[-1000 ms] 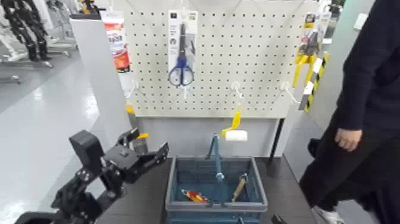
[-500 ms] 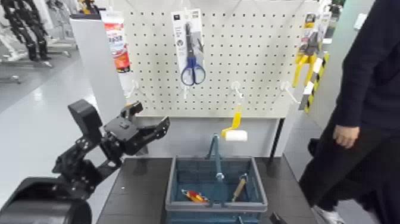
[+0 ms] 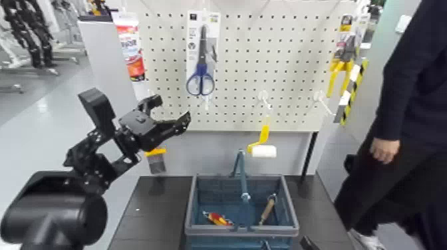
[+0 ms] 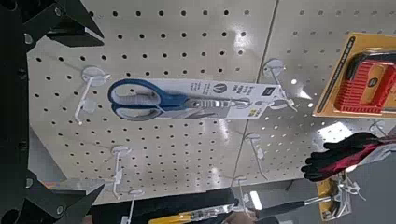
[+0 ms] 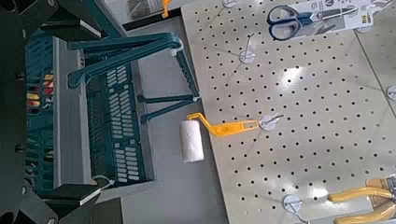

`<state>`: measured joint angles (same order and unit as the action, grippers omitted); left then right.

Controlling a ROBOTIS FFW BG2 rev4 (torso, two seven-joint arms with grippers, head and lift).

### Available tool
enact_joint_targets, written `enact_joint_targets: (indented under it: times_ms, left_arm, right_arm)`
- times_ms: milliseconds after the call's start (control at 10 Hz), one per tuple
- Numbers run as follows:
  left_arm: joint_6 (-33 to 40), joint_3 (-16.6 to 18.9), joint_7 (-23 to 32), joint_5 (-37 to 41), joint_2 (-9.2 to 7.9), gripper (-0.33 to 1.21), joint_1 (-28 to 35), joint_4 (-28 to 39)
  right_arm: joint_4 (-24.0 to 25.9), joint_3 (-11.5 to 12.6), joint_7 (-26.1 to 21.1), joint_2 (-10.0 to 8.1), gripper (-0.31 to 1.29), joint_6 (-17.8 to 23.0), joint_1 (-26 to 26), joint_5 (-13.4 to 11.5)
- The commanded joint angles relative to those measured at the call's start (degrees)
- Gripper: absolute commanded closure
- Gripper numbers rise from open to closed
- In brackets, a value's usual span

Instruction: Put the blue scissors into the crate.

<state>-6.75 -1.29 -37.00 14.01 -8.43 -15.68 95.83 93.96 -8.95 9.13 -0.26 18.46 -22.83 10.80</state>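
Below the hanging blue scissors (image 3: 200, 82), left pincer (image 3: 164, 117) apart, paint roller (image 3: 263, 150) nearby.

The crate (image 3: 243, 231) sits on the table (image 3: 156, 209), before the pegboard (image 3: 239, 60). Inside it, a small packet (image 3: 217, 219) lies left of a handled tool (image 3: 267, 211). Behind and above the crate hang the scissors (image 3: 200, 83), toward its left, and the paint roller (image 3: 263, 150), toward its right. The brush (image 3: 156, 161) hangs beyond its left side, the pliers (image 3: 342, 63) high beyond its right. The left gripper (image 3: 173, 112) is up left of the crate, the right gripper (image 3: 307, 244) near its front right; a person (image 3: 416, 113) stands farther right.
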Motion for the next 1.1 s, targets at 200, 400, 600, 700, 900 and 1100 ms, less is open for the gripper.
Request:
enact_joint_targets:
  times_ms: [200,400,600,700,900,1100]
  left_arm:
    - [0.24,-0.03,-2.73,0.14,0.08,0.22,-5.06,-4.33]
    - [0.33,-0.74,-4.66,0.93,-0.01,0.22,-8.31,-7.94]
    - [0.77,-1.7,-6.42,0.67,-0.1,0.22,-11.91,-10.84]
    - [1.12,-2.05,-6.6,0.67,-0.01,0.22,-13.23,-11.89]
    - [2.35,-3.99,-7.3,1.81,-0.36,0.22,-16.66,-15.93]
    - [3.14,-5.22,-8.79,1.81,-0.45,0.23,-19.91,-19.98]
  right_arm:
    - [-0.01,-0.19,0.19,-0.01,0.15,-0.09,0.16,0.01]
    - [-0.01,-0.28,0.27,-0.01,0.15,-0.09,0.33,0.01]
    - [-0.01,-0.37,0.36,-0.1,0.15,-0.09,0.42,0.01]
    - [-0.01,-0.37,0.36,-0.1,0.15,-0.09,0.42,0.01]
    - [-0.01,-0.28,0.36,-0.1,0.15,0.0,0.42,0.1]
    - [-0.01,-0.19,0.45,-0.1,0.15,0.09,0.51,0.1]
